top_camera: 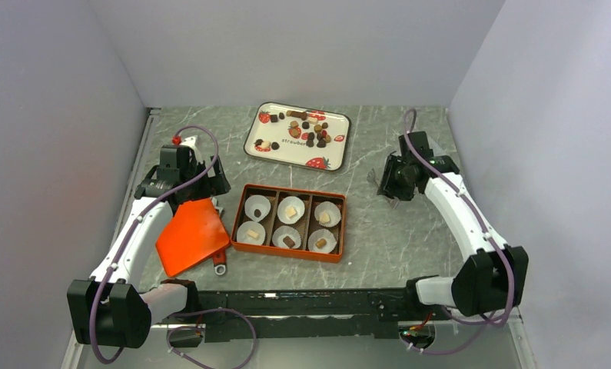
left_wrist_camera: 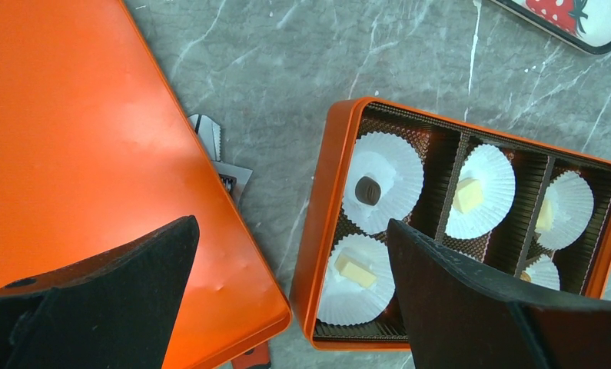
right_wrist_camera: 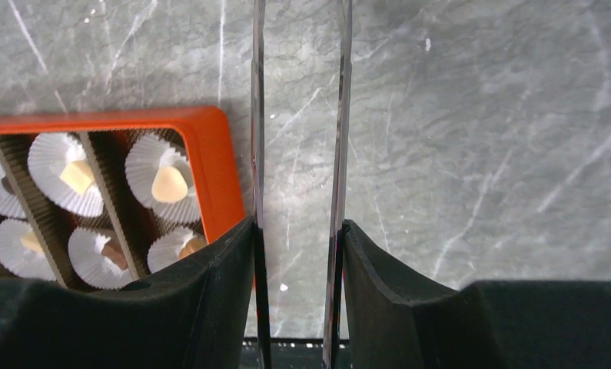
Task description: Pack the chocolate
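The left arm (top_camera: 133, 238) is reaching forward from its base at the near left corner. Its white forearm is slanting away, and its black wrist is bending down over the far edge of the lid (left_wrist_camera: 79, 138). The left claw (left_wrist_camera: 290, 229) is hanging wide open, gripping nothing, with one matte black finger over the lid and the other over the box (left_wrist_camera: 323, 207). The lid is a flat, smooth, glossy orange sheet with rounded corners, lying on the grey marbled surface (top_camera: 379, 231) and partly covering a metal tool (left_wrist_camera: 210, 138) with a red handle. Just to the right of it, the orange rectangular box is lying open. Its ribbed brown insert is dividing it into three columns holding six white pleated paper cups (left_wrist_camera: 383, 181), each carrying one small piece, dark, cream or tan. Most of the chocolate (top_camera: 310, 129) is lying scattered beyond the box on the white rounded tray (top_camera: 287, 154) with its strawberry prints. The right arm (top_camera: 459, 211) is arching from the near right corner, its wrist turning inward and down beside the box's right end. The right claw (right_wrist_camera: 298, 227) is clamping a pair of thin shiny metal tweezers (right_wrist_camera: 259, 115), whose two blades are standing slightly apart above bare surface.
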Tool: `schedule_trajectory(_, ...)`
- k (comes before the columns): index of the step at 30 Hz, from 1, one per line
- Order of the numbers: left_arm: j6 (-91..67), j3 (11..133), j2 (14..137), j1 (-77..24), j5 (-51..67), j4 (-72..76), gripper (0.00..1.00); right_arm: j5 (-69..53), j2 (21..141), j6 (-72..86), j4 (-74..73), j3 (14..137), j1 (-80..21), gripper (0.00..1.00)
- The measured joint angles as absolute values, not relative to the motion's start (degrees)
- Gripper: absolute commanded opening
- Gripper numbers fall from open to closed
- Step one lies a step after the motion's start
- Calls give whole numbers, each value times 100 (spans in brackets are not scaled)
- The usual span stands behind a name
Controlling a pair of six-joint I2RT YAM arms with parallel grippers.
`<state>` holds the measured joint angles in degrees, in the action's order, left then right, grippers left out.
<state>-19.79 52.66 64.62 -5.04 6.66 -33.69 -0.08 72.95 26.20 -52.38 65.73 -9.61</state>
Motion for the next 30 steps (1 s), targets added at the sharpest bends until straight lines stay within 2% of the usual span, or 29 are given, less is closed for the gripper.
schedule_trajectory(12,-2123,5264,6534,-504,462,-3378,99,416,8064,2956,-3763,5927,-1361,49)
schedule_trajectory(18,-2390,5317,7100,-469,185,-3514,99,572,8490,3061,-3271,5358,-1428,54)
schedule_trajectory(26,-2644,5826,7929,-403,-156,-3719,99,523,9030,3065,-2912,5186,-1435,74)
schedule_trajectory(30,-2759,6110,8431,-403,-386,-3732,88,451,9179,3063,-2727,5175,-1433,83)
